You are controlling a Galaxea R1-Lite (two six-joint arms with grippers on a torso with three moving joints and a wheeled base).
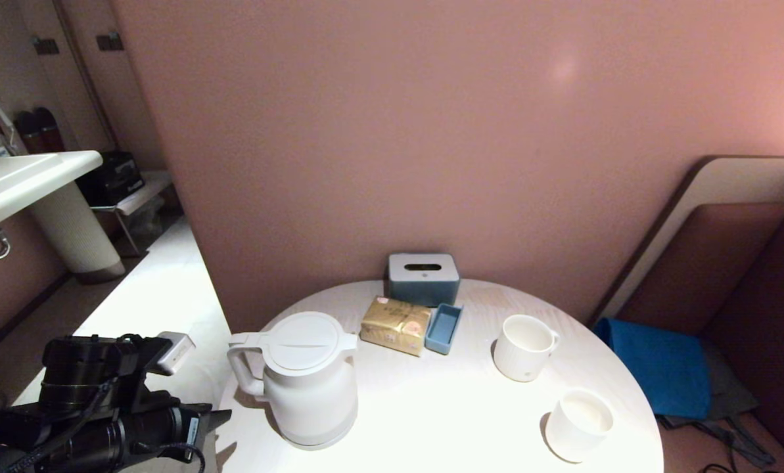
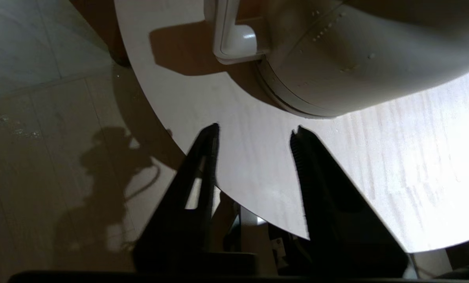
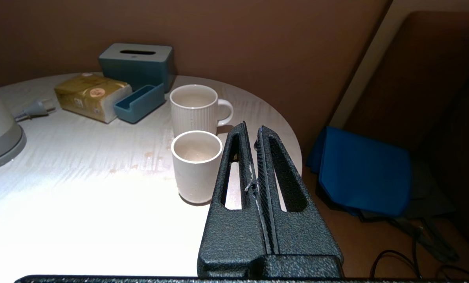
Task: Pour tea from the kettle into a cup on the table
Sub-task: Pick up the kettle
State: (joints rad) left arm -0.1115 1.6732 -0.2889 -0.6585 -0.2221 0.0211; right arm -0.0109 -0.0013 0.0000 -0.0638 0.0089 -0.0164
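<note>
The big white kettle (image 1: 309, 378) stands upright near the left edge of the round table (image 1: 431, 420), its loop handle (image 1: 240, 371) turned toward my left arm. My left gripper (image 2: 258, 127) hovers open over the table's rim, short of the kettle's base (image 2: 336, 78) and handle (image 2: 234, 39), with nothing between its fingers. The plain white cup (image 1: 579, 425) sits at the front right. My right gripper (image 3: 253, 126) is shut and empty just beside that cup (image 3: 197, 165). A few reddish-amber drops (image 3: 149, 155) lie on the table by the cup.
A ribbed white mug (image 1: 523, 346) stands behind the cup. At the back are a blue-grey tissue box (image 1: 423, 278), a yellow packet (image 1: 395, 325) and a small blue tray (image 1: 444, 327). A plug (image 3: 34, 110) lies near the kettle. A blue cloth (image 1: 654, 364) rests on the bench at right.
</note>
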